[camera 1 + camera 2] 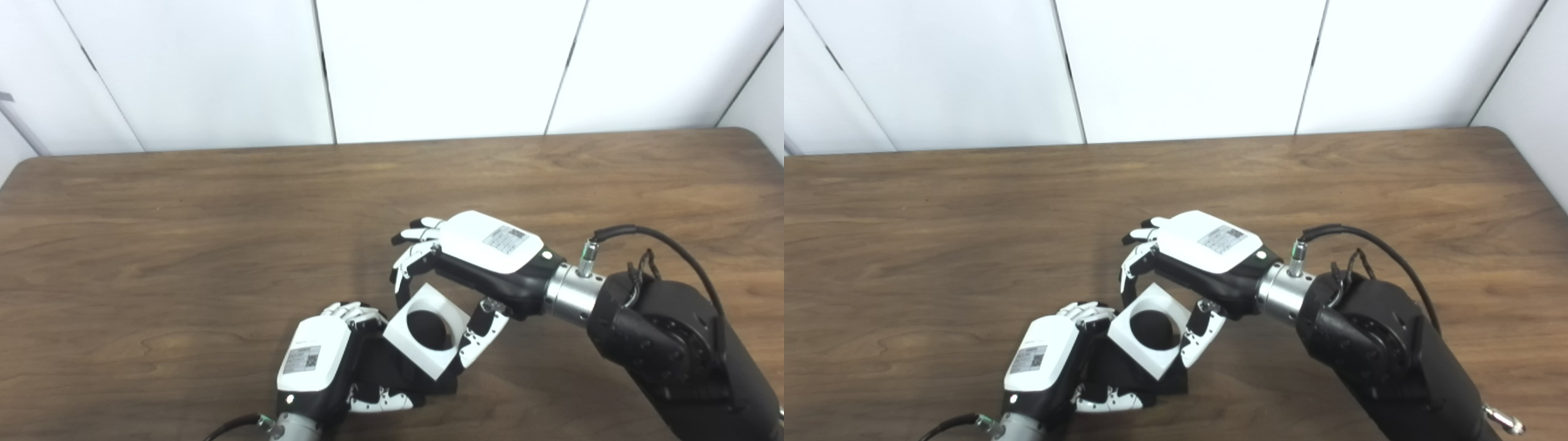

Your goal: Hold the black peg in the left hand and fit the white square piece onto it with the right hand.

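Note:
My left hand (324,361) is low at the front of the table, shut on the black peg (429,329). The peg's square black base (1145,380) shows under the fingers and its rounded top fills the hole of the white square piece (422,334). That piece sits tilted over the peg. My right hand (478,257) comes in from the right and is shut on the white piece, fingers on its far edge and thumb (484,334) on its near right edge.
The brown wooden table (184,245) stretches to the left and back, ending at white wall panels (429,67). My right forearm (661,337) with its black cable crosses the table's right front.

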Controlling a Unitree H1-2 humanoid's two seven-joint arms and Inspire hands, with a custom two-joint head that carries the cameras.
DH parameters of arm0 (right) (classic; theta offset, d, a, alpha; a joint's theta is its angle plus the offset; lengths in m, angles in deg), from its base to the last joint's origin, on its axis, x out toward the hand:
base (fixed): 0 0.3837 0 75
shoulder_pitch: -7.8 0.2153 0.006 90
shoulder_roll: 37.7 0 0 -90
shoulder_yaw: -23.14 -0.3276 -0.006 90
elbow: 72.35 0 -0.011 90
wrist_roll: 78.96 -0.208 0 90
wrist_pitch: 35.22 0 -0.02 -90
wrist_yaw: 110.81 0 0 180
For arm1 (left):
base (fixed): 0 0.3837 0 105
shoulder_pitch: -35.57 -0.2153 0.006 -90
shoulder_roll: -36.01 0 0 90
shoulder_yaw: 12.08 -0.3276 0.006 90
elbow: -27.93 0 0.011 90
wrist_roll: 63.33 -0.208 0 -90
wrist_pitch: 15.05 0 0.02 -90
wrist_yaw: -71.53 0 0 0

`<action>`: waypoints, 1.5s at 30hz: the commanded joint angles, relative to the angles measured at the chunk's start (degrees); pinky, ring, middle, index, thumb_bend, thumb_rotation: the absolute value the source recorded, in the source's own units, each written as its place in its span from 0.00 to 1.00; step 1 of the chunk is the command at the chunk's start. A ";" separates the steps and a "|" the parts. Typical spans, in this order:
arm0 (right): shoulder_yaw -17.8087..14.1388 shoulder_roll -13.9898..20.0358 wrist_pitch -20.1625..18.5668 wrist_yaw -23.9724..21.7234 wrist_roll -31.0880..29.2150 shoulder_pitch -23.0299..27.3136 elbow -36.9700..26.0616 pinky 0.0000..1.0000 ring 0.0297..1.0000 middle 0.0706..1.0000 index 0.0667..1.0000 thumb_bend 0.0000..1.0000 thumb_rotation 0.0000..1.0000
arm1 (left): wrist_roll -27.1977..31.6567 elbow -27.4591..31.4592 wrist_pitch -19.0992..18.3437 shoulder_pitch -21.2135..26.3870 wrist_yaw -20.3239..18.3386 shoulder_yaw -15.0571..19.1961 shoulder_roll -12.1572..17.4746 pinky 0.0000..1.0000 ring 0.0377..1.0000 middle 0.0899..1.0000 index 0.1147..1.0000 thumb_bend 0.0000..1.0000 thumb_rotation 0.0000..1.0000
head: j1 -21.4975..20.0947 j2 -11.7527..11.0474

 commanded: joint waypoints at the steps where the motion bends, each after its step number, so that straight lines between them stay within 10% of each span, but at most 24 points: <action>1: -0.52 -0.44 1.96 1.12 0.14 1.10 -0.57 0.96 0.91 0.72 0.44 0.52 0.13 | 0.24 -0.15 -0.20 -0.35 -2.60 -0.99 -1.21 0.87 0.81 0.72 0.41 0.52 0.05 | -0.02 0.09; 37: 3.99 -5.81 6.10 -1.48 10.10 -1.77 0.08 0.96 0.90 0.74 0.45 0.53 0.15 | 0.51 0.87 -0.69 -0.26 -3.83 -0.91 -1.42 0.87 0.82 0.72 0.42 0.52 0.05 | -0.59 1.01; 39: 3.83 -5.92 5.85 -2.31 10.48 -1.78 -0.08 0.95 0.90 0.74 0.55 0.87 0.20 | 0.53 0.92 -0.77 -0.25 -3.98 -0.89 -1.46 0.88 0.82 0.72 0.42 0.52 0.05 | -0.59 1.01; 45: 3.09 -6.31 4.93 -5.56 11.32 -1.44 -0.79 0.97 0.92 0.78 0.63 1.00 0.33 | -1.73 0.58 -0.37 -0.13 -2.56 -1.10 -1.53 0.84 0.79 0.71 0.42 0.52 0.07 | -0.62 1.10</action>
